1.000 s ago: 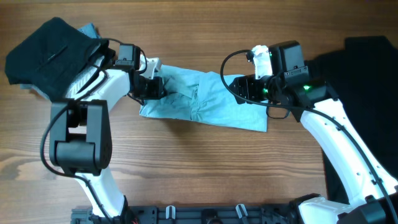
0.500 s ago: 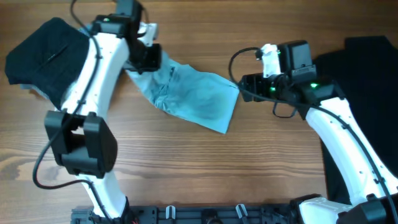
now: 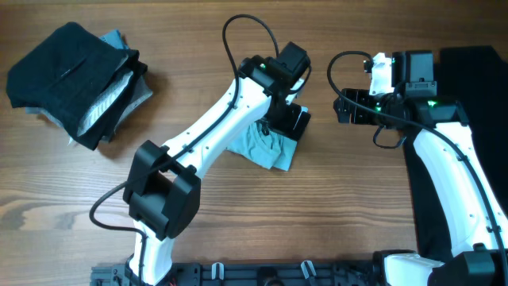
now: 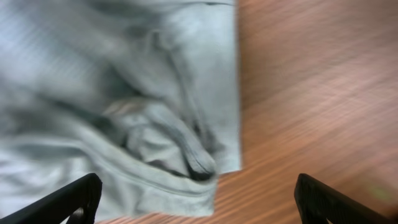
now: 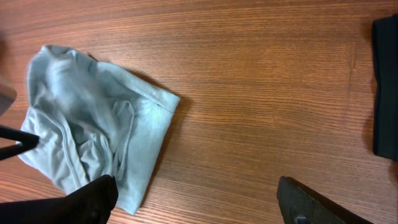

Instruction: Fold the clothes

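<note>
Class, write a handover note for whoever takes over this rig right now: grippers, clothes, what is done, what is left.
Left gripper: open, above the pale blue T-shirt, gripping nothing.
Right gripper: open, empty, over bare wood right of that shirt.
Blue shirt: rumpled, partly folded bundle at the centre of the table.
Stack of black and grey garments: far left, seemingly folded.
Black garment: right edge, spread out, unfolded.
Left to do: neaten the blue shirt, then fold the black one.

A brown wooden desk (image 3: 317, 230) with fine grain fills the view, evenly lit; a black rail (image 3: 262, 274) lines its near edge.
</note>
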